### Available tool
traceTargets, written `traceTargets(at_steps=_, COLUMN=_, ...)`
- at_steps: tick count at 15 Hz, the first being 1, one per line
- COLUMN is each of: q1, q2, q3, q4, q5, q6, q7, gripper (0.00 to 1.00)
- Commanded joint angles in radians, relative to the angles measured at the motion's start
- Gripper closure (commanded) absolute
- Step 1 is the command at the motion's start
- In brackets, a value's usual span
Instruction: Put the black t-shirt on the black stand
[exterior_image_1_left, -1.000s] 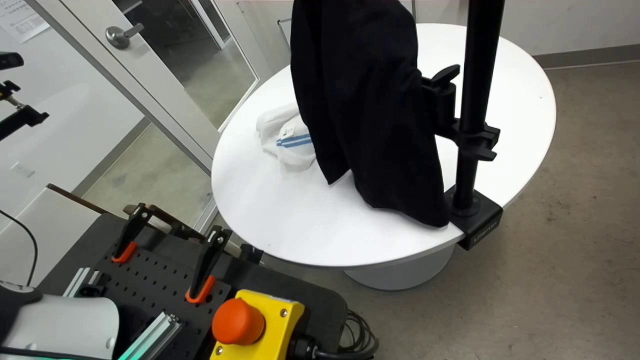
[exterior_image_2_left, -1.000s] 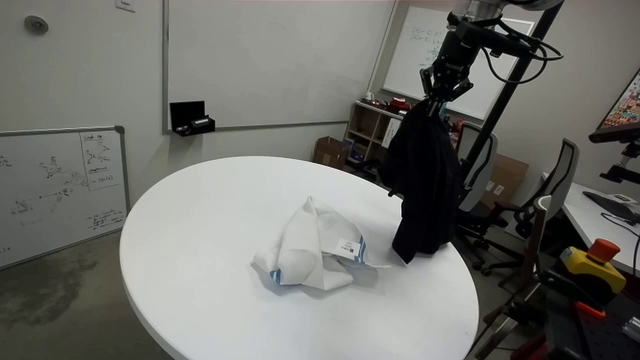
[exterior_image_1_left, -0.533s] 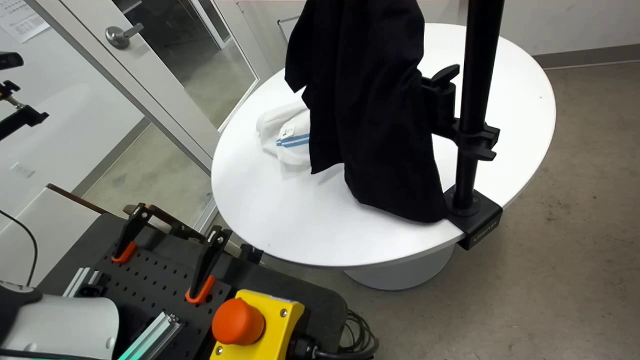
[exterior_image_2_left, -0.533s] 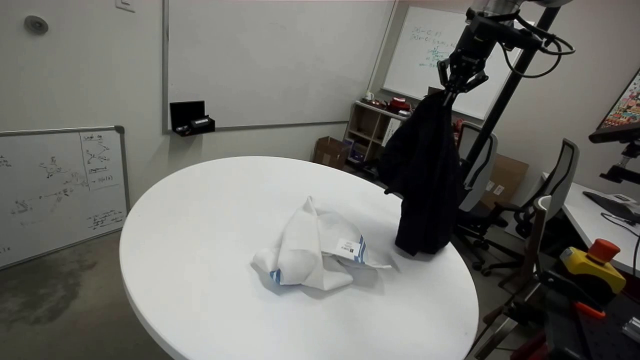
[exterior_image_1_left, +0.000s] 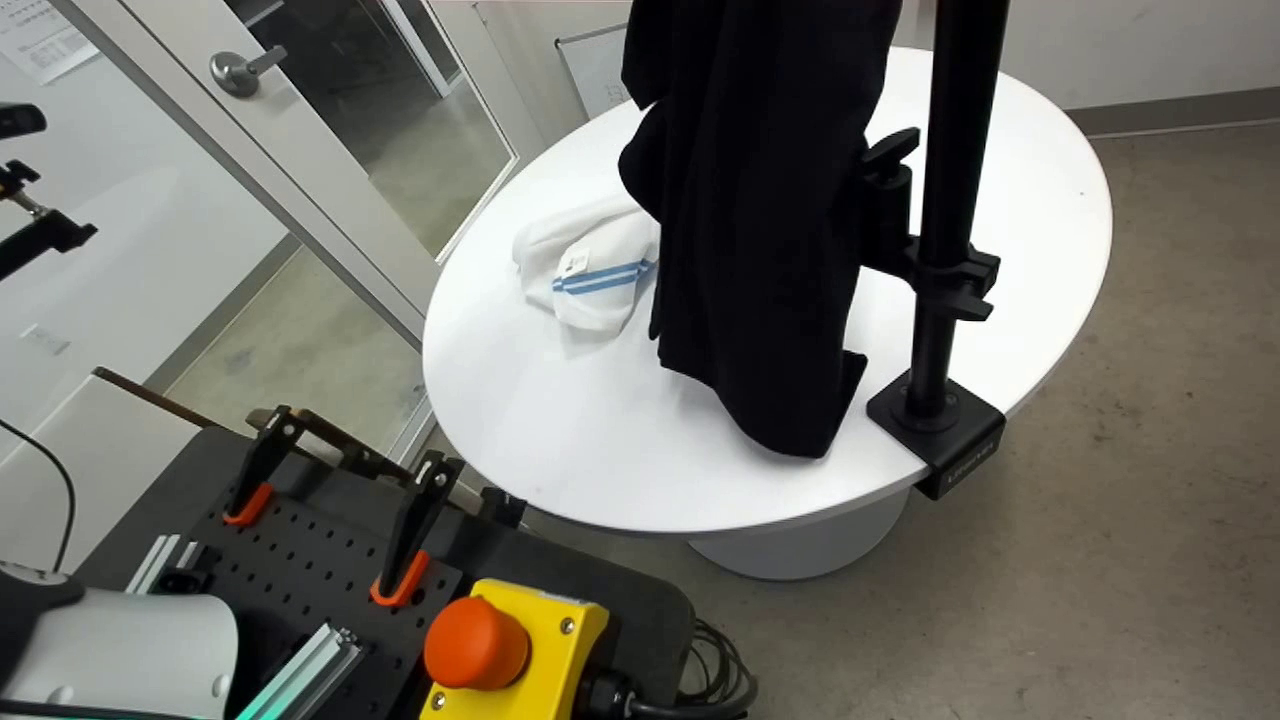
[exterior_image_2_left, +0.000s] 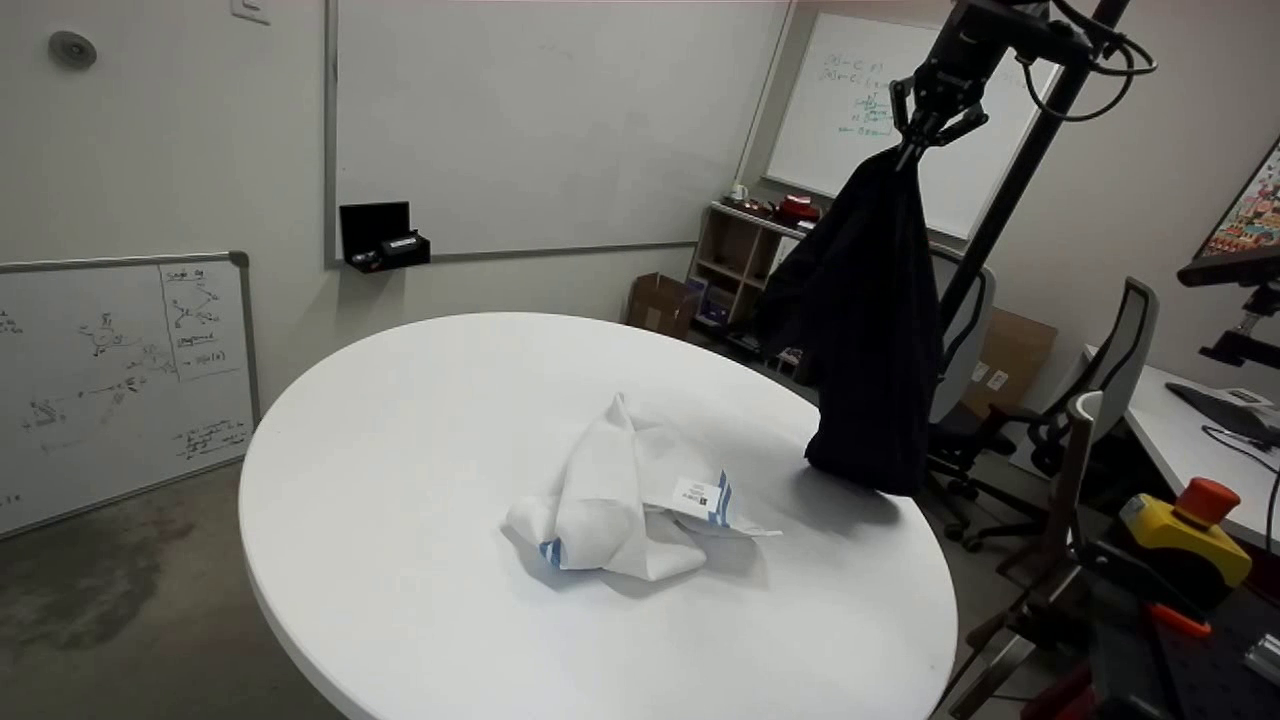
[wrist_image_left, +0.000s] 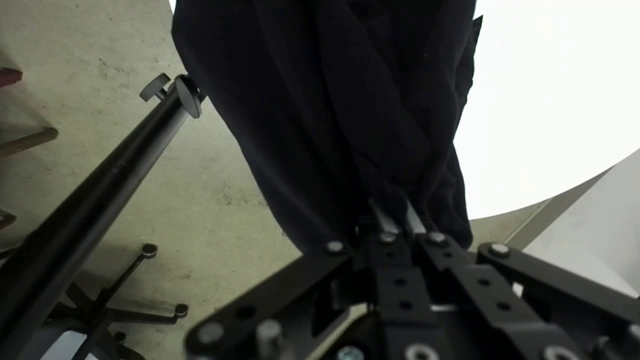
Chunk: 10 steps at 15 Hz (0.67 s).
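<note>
One black t-shirt (exterior_image_2_left: 870, 330): I am holding it up near the black stand (exterior_image_1_left: 953, 195), where it is hanging over the round table (exterior_image_2_left: 420, 450). By my judgement the carrying step is in hand; placing is not yet happening.
Pincer (exterior_image_2_left: 908, 155): one; I am pinching the shirt's gathered upper end, jaws lying close together.
Black stand: one; I am taking this pole at the table's rim as the target. Whether the shirt is touching it, I am not able to tell.
Side bracket (exterior_image_1_left: 888, 215): one is showing; the next move is probably calling for draping the shirt across it before I am letting go.
White cloth (exterior_image_2_left: 610, 500): one, blue-striped, lying crumpled.
Round table: one, bearing the cloth.
Orange-footed clamps (exterior_image_1_left: 412, 530): two are showing.
Yellow button box (exterior_image_1_left: 545, 650): one is showing.
</note>
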Motion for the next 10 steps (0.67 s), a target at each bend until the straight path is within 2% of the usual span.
traceTargets(at_steps=1, q1=0.005, q2=0.033, q3=-0.003, q4=0.074, q5=-0.017, q6=-0.046, q7=0.048, gripper=0.99)
traceTargets(at_steps=2, q1=0.006, q2=0.042, q3=-0.003, q4=0.083, q5=-0.018, q6=-0.056, q7=0.057, gripper=0.99)
traceTargets(at_steps=3, q1=0.006, q2=0.053, q3=-0.004, q4=0.091, q5=-0.018, q6=-0.066, q7=0.066, gripper=0.71)
traceTargets(at_steps=5, q1=0.005, q2=0.07, q3=-0.003, q4=0.103, q5=-0.007, q6=-0.087, q7=0.074, gripper=0.65)
traceTargets(at_steps=10, q1=0.01, q2=0.096, q3=-0.004, q4=0.122, q5=-0.006, q6=-0.106, q7=0.092, gripper=0.29)
